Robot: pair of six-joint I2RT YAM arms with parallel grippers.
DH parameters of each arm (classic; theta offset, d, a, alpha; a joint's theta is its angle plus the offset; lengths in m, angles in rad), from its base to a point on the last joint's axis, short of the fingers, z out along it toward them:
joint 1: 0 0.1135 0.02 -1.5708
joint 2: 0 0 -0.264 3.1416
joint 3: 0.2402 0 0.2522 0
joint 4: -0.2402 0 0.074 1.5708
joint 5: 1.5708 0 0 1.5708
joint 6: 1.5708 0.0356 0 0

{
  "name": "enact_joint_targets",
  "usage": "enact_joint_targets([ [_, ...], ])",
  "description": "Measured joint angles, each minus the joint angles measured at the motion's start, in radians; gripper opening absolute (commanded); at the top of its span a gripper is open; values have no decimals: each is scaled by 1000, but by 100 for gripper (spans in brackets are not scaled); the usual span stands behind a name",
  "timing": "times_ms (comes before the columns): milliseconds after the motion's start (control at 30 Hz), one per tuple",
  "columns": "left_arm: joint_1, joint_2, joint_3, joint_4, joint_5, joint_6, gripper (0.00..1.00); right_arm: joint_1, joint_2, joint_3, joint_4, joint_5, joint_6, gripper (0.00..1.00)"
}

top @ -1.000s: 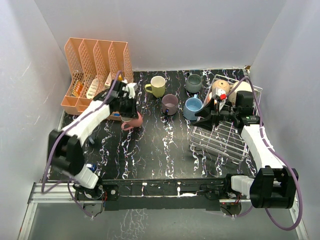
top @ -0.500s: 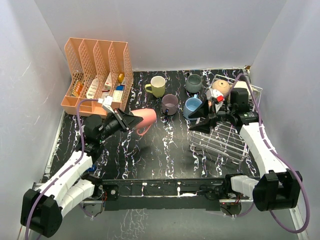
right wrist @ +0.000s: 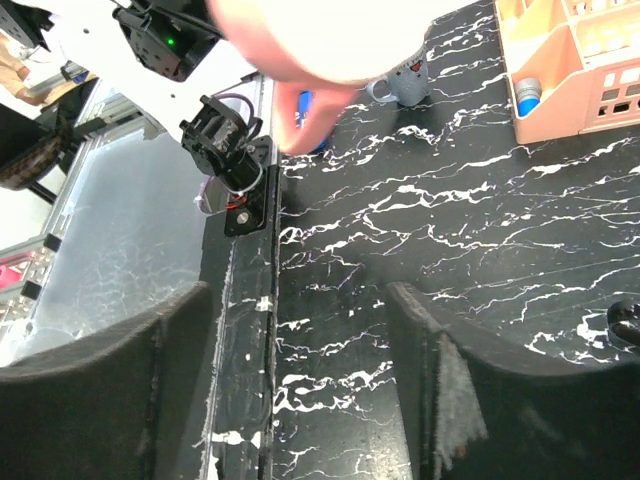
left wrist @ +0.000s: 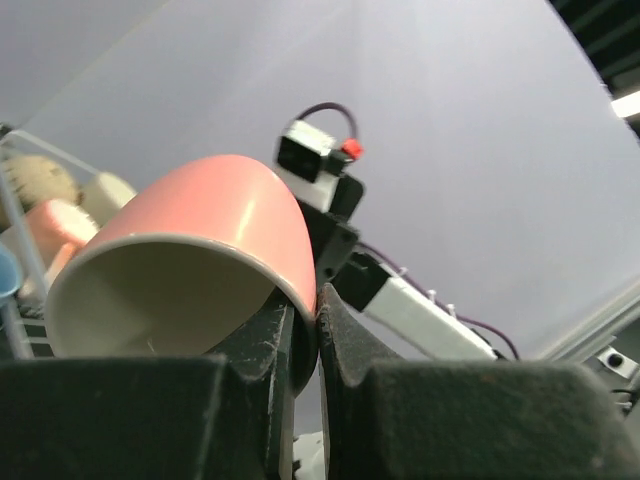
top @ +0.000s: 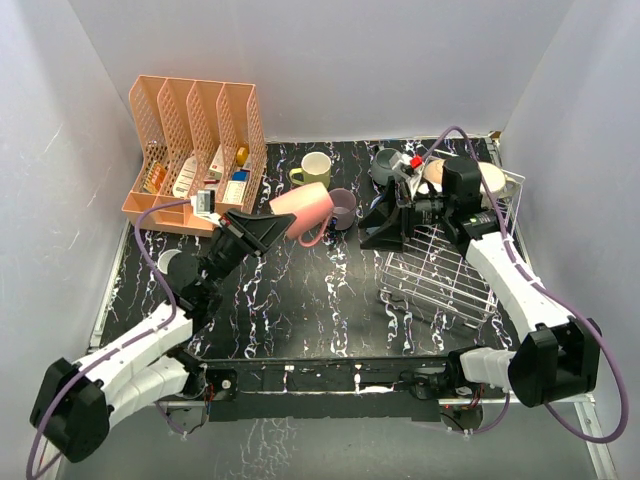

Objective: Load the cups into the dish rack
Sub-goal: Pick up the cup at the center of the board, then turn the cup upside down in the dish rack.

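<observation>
Top external view: my left gripper [top: 283, 222] carries the pink mug [top: 310, 205] in the air over the middle of the table [top: 300, 300], mouth tipped toward the left, well left of the dish rack [top: 440, 275]. In the left wrist view my fingers [left wrist: 272, 350] pinch the mug's wall at the rim, one inside and one outside. I judge that grip lets me swing the mug across without reaching for its handle.

My right gripper [top: 380, 232] hovers at the rack's left edge, pointing toward the mug. In the right wrist view its fingers [right wrist: 120, 390] stand wide apart with only bare table between them, and the pink mug looms blurred at the top. I judge I am readying to take the mug from the left arm, since the rack sits on the right, nearer that arm.

A tan mug [top: 437, 172] and a cream mug [top: 490, 180] already lie at the rack's far end. The yellow-green mug [top: 316, 170], mauve mug [top: 343, 208] and grey mug [top: 385, 165] wait on the table, far of centre, right of the peach organizer [top: 195, 140]
</observation>
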Motion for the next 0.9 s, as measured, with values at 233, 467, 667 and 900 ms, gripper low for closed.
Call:
enact_joint_targets([
  [233,-146,191,156,171,-75,60,0,31,36,5,186,-6,263,84],
  [467,-216,321,238,262,-135,104,0,34,32,4,418,-2,526,84],
  [667,-276,396,256,285,-174,128,0,34,14,-47,678,38,756,72],
  [900,-314,410,278,306,-204,151,0,40,17,-88,822,62,892,51],
])
